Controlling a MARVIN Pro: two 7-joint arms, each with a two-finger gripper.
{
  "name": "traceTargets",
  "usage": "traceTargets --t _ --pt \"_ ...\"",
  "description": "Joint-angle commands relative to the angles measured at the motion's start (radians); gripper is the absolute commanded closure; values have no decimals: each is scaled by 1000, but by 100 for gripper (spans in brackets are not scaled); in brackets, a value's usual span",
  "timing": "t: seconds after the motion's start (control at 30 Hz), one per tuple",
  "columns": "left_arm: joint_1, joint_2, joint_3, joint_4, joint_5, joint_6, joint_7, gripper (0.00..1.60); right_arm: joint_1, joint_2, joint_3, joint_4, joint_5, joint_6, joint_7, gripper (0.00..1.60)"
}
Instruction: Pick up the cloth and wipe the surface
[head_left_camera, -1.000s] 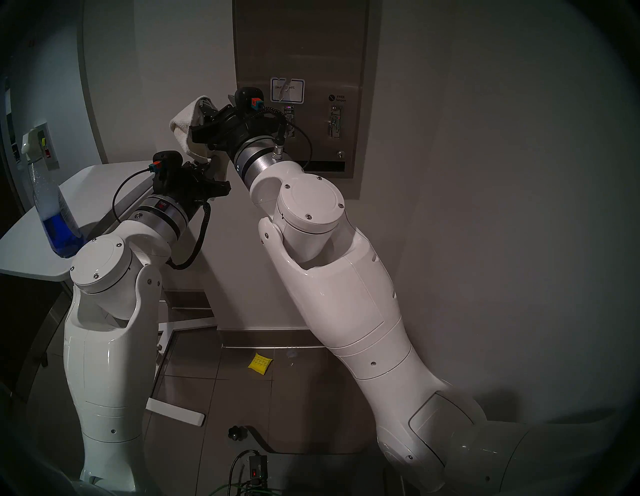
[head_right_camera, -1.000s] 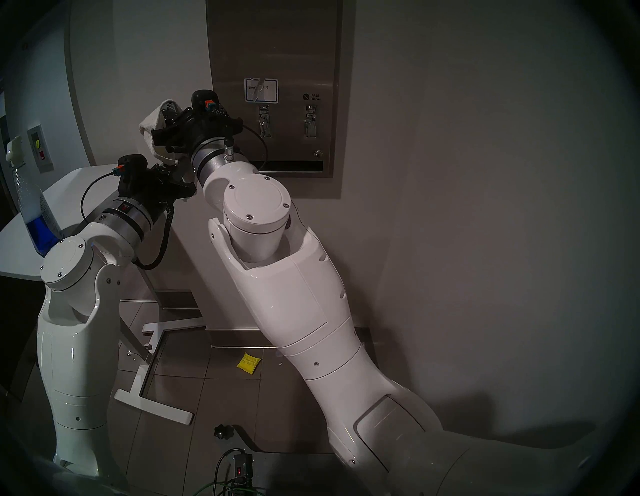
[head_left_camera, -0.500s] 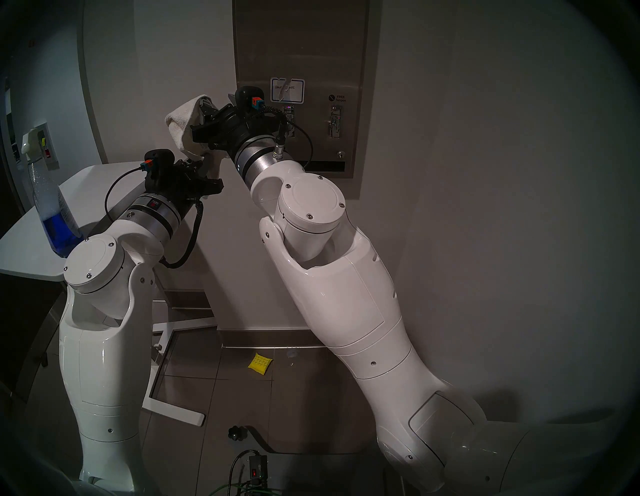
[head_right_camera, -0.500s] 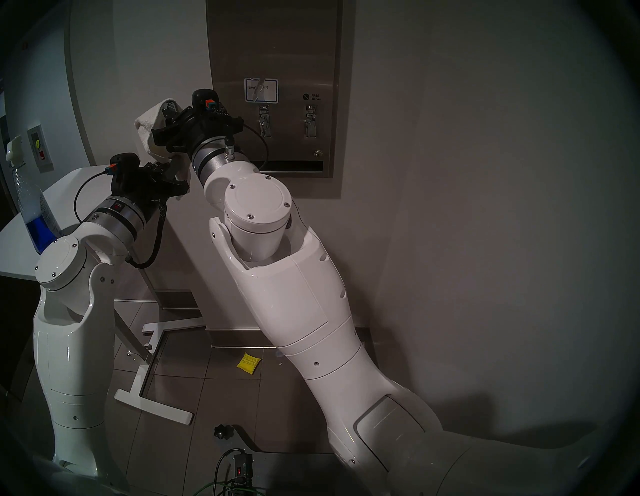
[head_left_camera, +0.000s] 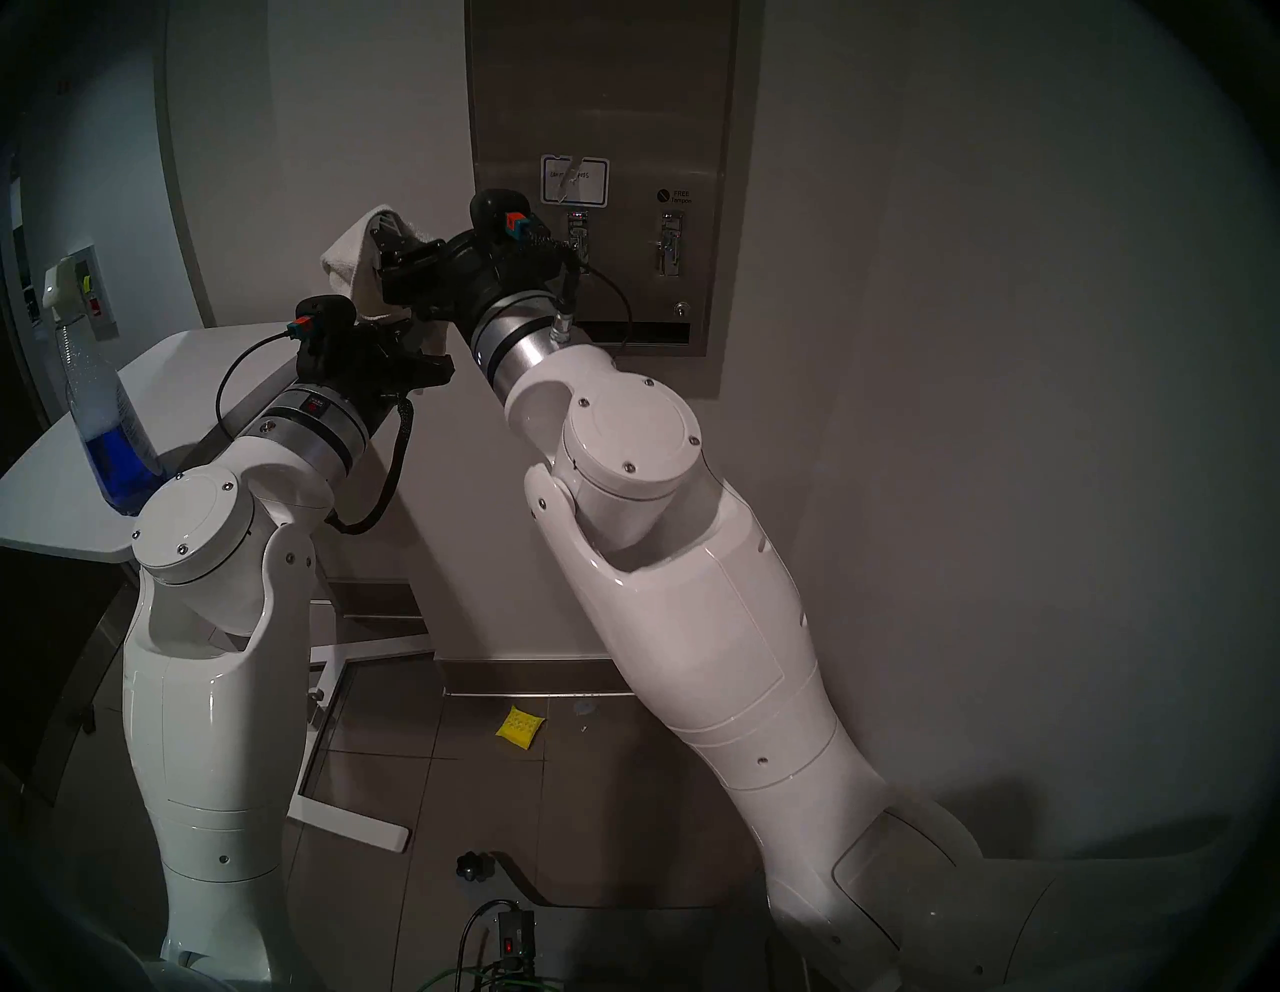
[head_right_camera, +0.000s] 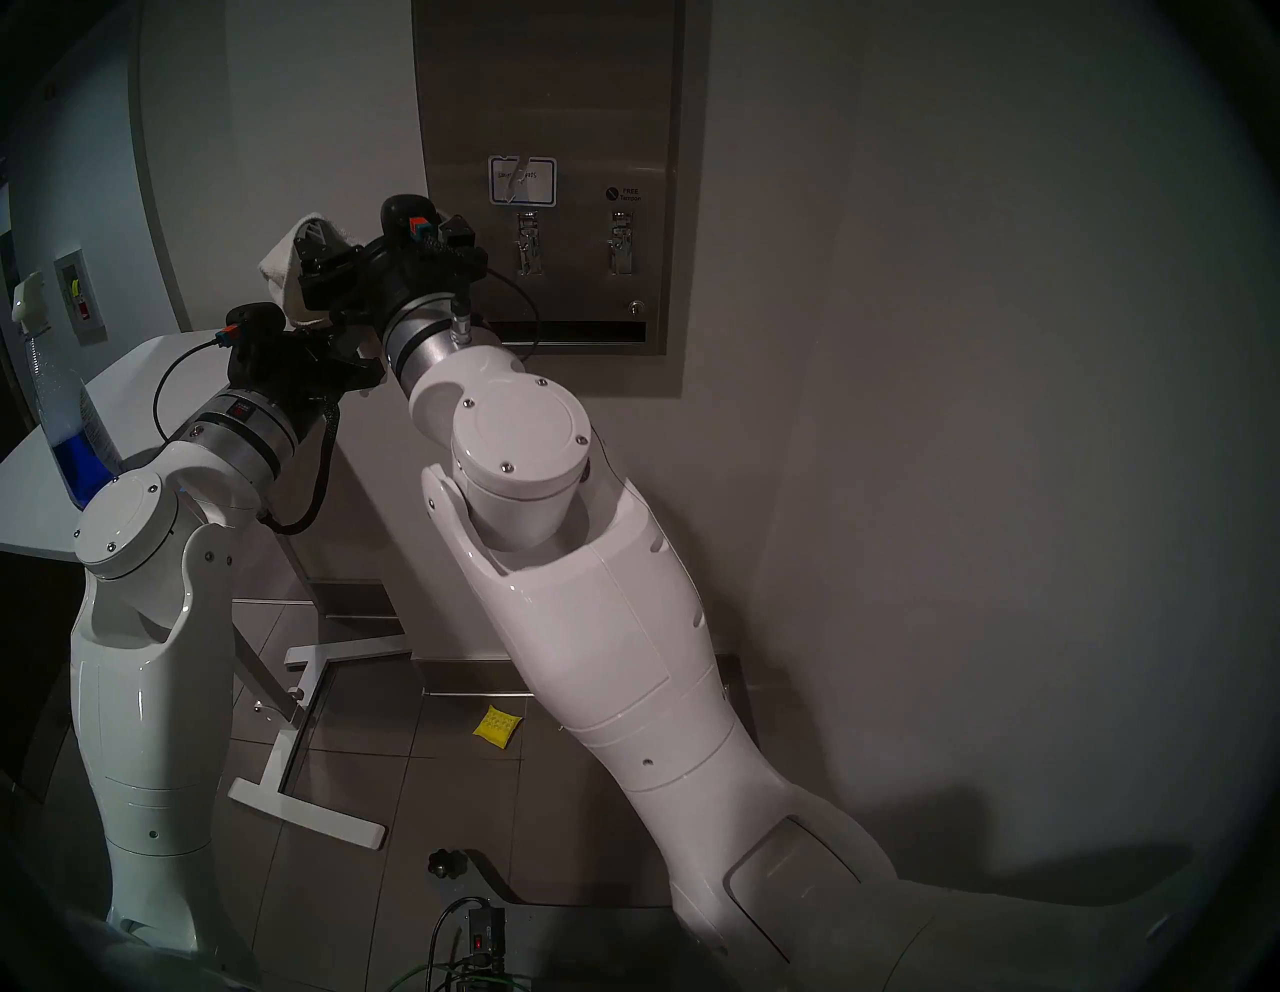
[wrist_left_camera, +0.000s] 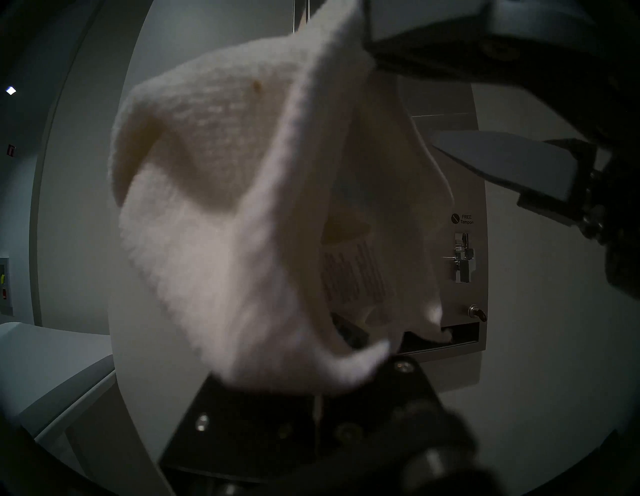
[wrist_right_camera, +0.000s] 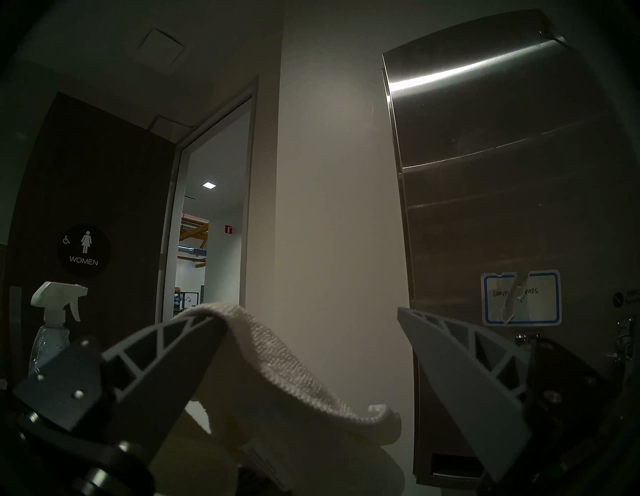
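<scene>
The cream-white cloth (head_left_camera: 346, 260) hangs in the air left of the stainless-steel dispenser front (head_left_camera: 602, 104). My right gripper (wrist_right_camera: 308, 315) is open, and the cloth (wrist_right_camera: 277, 353) lies draped over one of its fingers (wrist_right_camera: 166, 343). My left gripper (head_left_camera: 419, 338) is just below it and looks shut on the cloth's lower end. In the left wrist view the cloth (wrist_left_camera: 225, 242) fills the middle and shows its printed tag. The dispenser (wrist_right_camera: 502, 190) with its blue-bordered label (wrist_right_camera: 521, 298) is to the right of the right gripper and apart from the cloth.
A spray bottle (head_left_camera: 111, 429) with blue liquid stands on the white table (head_left_camera: 201, 367) at the left. A yellow quilted pad (head_left_camera: 519, 727) lies on the tiled floor below the dispenser. The table's white base legs (head_left_camera: 346, 824) spread over the floor. An open doorway (wrist_right_camera: 211, 225) is at the far left.
My right wrist has dropped a little and turned, carrying the cloth left and down. My left gripper shifted left, then slightly back right, staying at the cloth's lower end.
</scene>
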Motion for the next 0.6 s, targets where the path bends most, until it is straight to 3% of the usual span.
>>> traceTargets --t 0.0,0.2,0.23,0.3,0.57 --pt "-45 4 3 -19 5 -14 6 160 -71 54 -3 -113 32 5 -30 0" --pt "-50 6 10 -14 7 -13 9 160 -107 82 0 -164 51 -2 -37 0" --pt "-50 6 12 -14 7 -12 11 160 -132 101 0 -212 57 29 -45 0" --pt "-51 7 12 -12 9 -12 14 160 -133 99 9 -190 63 20 -38 0" --pt "-54 11 15 -4 10 -13 24 160 -205 190 73 -298 109 132 -27 0"
